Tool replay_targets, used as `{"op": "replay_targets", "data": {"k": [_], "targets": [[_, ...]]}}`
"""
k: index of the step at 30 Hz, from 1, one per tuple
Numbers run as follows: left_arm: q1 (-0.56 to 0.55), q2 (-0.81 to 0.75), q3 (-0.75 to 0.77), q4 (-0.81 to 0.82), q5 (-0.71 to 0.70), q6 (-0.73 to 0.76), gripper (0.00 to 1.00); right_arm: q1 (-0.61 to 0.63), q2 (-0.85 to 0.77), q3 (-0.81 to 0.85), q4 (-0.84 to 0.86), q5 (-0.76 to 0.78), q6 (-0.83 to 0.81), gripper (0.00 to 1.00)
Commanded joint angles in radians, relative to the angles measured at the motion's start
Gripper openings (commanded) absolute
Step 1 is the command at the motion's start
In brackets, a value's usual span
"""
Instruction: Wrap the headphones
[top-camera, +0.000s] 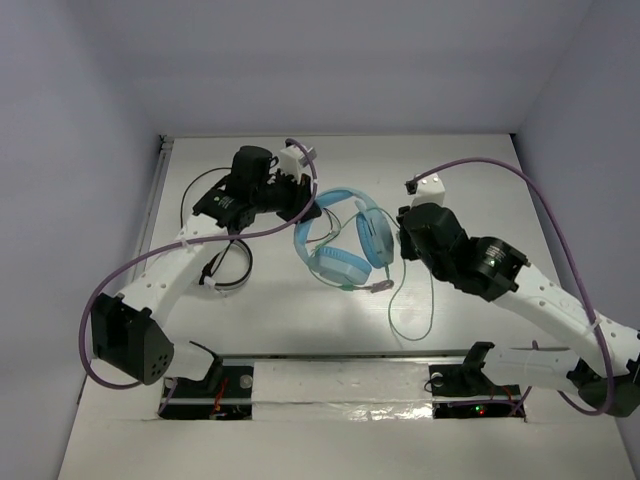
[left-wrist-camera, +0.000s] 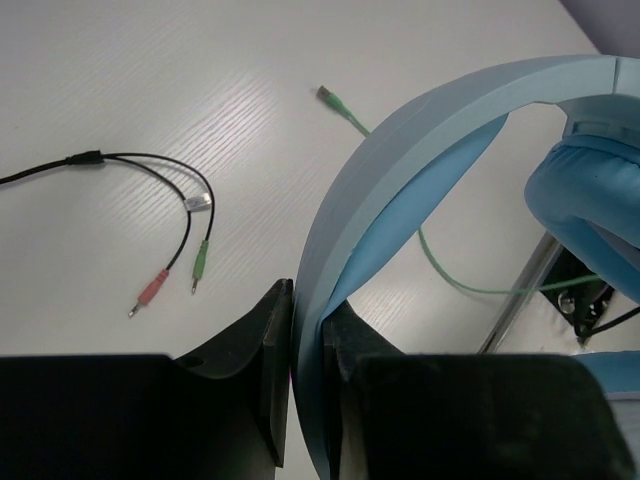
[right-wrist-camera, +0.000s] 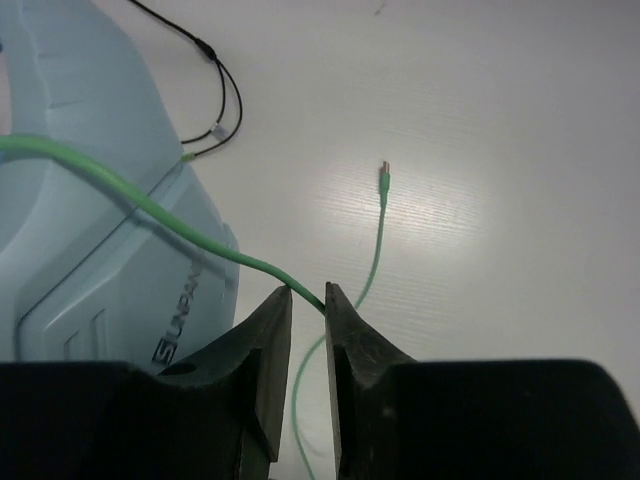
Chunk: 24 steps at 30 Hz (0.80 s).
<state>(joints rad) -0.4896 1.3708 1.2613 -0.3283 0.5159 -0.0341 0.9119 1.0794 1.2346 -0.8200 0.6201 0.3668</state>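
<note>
The light blue headphones (top-camera: 345, 240) hang in the air over the middle of the table, cups toward the near side. My left gripper (top-camera: 310, 208) is shut on the wide band; in the left wrist view the band (left-wrist-camera: 420, 150) runs down between my fingertips (left-wrist-camera: 308, 325), with a padded cup (left-wrist-camera: 590, 190) at the right. My right gripper (top-camera: 403, 236) sits beside the right cup. In the right wrist view it (right-wrist-camera: 308, 300) is slightly open at the thin green cable (right-wrist-camera: 150, 205), which crosses the cup (right-wrist-camera: 80, 240). The cable's loose plug end (right-wrist-camera: 384, 172) lies on the table.
A black cable (top-camera: 228, 268) with pink and green jacks (left-wrist-camera: 165, 275) lies under my left arm. The green cable loops (top-camera: 410, 312) toward the near edge, where a dark slot (top-camera: 350, 355) runs across. White walls stand at the back and on both sides.
</note>
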Motion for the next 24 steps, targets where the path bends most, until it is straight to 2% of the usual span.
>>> {"op": "replay_targets", "data": {"k": [1, 5, 9, 12, 13, 14, 17, 24], "targets": [[0.029, -0.029, 0.059, 0.098, 0.168, -0.084, 0.0, -0.013, -0.009, -0.055, 0.171, 0.026, 0.024, 0.26], [0.029, -0.03, 0.064, 0.133, 0.228, -0.13, 0.0, -0.065, -0.013, -0.132, 0.355, -0.028, 0.021, 0.27], [0.048, -0.03, 0.072, 0.161, 0.282, -0.174, 0.0, -0.16, -0.05, -0.242, 0.537, -0.179, 0.011, 0.27], [0.057, -0.03, 0.084, 0.176, 0.286, -0.197, 0.0, -0.206, -0.087, -0.335, 0.689, -0.249, 0.018, 0.35], [0.057, -0.032, 0.092, 0.187, 0.285, -0.216, 0.0, -0.226, -0.096, -0.357, 0.729, -0.291, 0.021, 0.39], [0.057, -0.033, 0.098, 0.192, 0.28, -0.228, 0.0, -0.226, -0.116, -0.382, 0.805, -0.319, 0.021, 0.48], [0.057, -0.038, 0.125, 0.207, 0.265, -0.268, 0.0, -0.235, -0.125, -0.461, 0.967, -0.44, 0.021, 0.55], [0.077, -0.061, 0.216, 0.183, 0.182, -0.342, 0.0, -0.286, -0.049, -0.567, 1.119, -0.519, 0.055, 0.56]]}}
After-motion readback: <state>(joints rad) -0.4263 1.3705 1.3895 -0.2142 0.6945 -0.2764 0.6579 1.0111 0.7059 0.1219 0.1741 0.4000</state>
